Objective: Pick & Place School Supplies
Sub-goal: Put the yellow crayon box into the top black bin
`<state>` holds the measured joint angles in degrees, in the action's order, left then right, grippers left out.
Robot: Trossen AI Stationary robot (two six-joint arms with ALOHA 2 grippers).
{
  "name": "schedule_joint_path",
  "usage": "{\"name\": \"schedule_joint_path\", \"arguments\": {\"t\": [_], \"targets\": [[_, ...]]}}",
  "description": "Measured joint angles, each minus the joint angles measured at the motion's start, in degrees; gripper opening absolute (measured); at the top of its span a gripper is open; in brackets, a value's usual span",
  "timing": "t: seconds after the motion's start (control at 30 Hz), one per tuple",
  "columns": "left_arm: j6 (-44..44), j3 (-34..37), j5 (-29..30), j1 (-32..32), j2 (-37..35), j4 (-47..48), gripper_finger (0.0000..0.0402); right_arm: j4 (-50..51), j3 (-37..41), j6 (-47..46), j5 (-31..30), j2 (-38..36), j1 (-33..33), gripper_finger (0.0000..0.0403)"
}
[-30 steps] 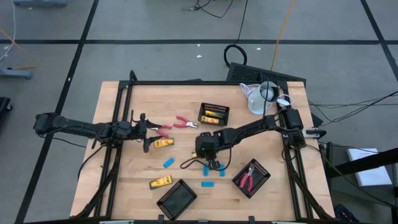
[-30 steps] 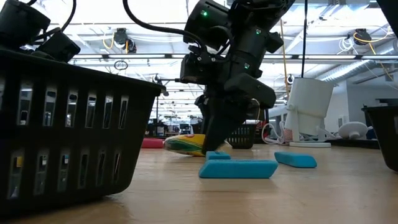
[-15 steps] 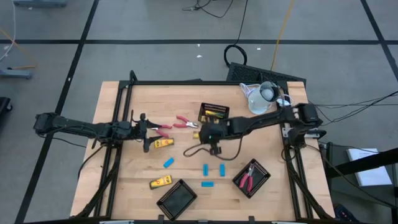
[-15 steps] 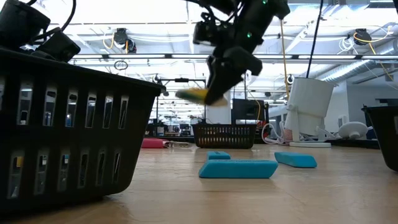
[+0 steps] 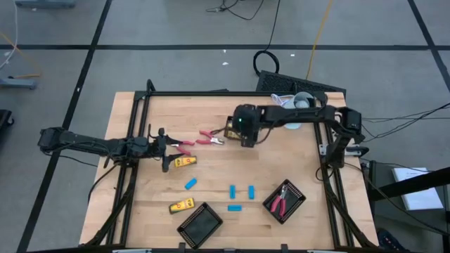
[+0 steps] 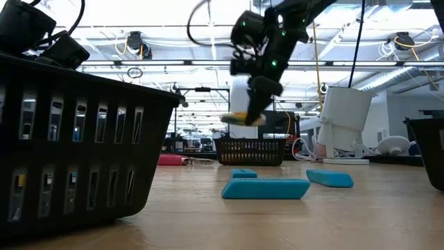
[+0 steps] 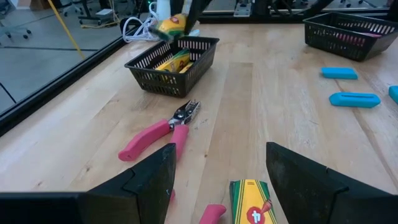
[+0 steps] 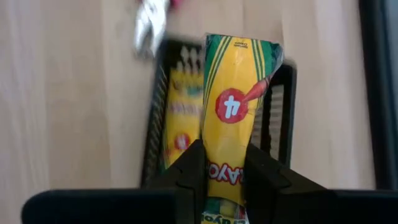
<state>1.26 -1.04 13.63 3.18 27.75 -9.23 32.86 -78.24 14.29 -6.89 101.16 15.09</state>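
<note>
My right gripper point(image 5: 242, 133) is shut on a yellow crayon pack point(image 8: 239, 106), and holds it in the air above a black mesh tray point(image 5: 240, 126) at the far middle of the table. That tray has other yellow packs point(image 8: 177, 118) in it. On the table lie several blue pieces point(image 5: 232, 191), two more yellow packs point(image 5: 185, 161) point(image 5: 181, 206) and pink-handled pliers point(image 5: 208, 138). At the left, my left gripper point(image 7: 217, 186) waits open well above the table. One yellow pack point(image 7: 252, 199) lies between its fingers' lines, untouched. My right gripper pinches the crayon pack's near end point(image 8: 225, 171) between its two fingers point(image 8: 189, 168). The fingers slant down from the table's right side, and the pack runs on ahead of them along their line. The pack point(image 6: 243, 118) is lifted clear above the tray.
A black tray point(image 5: 285, 200) with pink tools stands near the right front, and another black tray point(image 5: 200, 225) at the near edge. A white jug point(image 5: 295, 109) stands at the far right. More pink handles point(image 7: 155, 134) lie ahead of my left gripper.
My right gripper has lifted the yellow pack off the table's middle, beside the blue pieces. It has carried the pack up and toward the far edge until it is over the tray with the yellow packs, turning as it went. The blue pieces stayed where they were.
</note>
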Motion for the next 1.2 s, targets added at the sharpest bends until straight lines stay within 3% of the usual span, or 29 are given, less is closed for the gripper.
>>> {"name": "schedule_joint_path", "arguments": {"t": [0.27, 0.53, 0.6, 0.77, 0.9, 1.03, 1.2], "targets": [[0.00, 0.00, 0.00, 0.00, 0.00, 0.15, 0.0250, 1.57, -0.03, -0.52, 8.47, 4.64, 3.28, 0.0060], [0.04, 0.00, 0.00, 0.00, 0.00, 0.42, 0.0250, 1.38, 0.10, -0.27, 8.50, 7.41, 2.81, 0.0060], [0.07, 0.00, 0.00, 0.00, 0.00, 0.44, 0.0250, 0.51, 0.07, -0.31, 8.46, 7.45, 2.84, 0.0080], [0.13, 0.00, 0.00, 0.00, 0.00, 0.50, 0.0250, -0.95, -0.01, -2.49, 5.20, 7.15, 2.81, 0.0196], [0.13, 0.00, -0.01, 0.00, 0.00, 0.52, 0.0250, -1.21, 0.01, -2.92, 3.74, 7.15, 2.84, 0.0253], [0.58, 0.00, -0.08, 0.00, 0.00, 0.52, 0.0250, -2.93, 0.02, -2.82, 3.70, 6.60, 1.84, 0.0264], [1.75, -0.04, -1.84, 0.00, 0.00, 1.92, 0.0250, -5.81, -0.01, -1.32, 2.86, 2.43, -0.71, 0.0249]]}}
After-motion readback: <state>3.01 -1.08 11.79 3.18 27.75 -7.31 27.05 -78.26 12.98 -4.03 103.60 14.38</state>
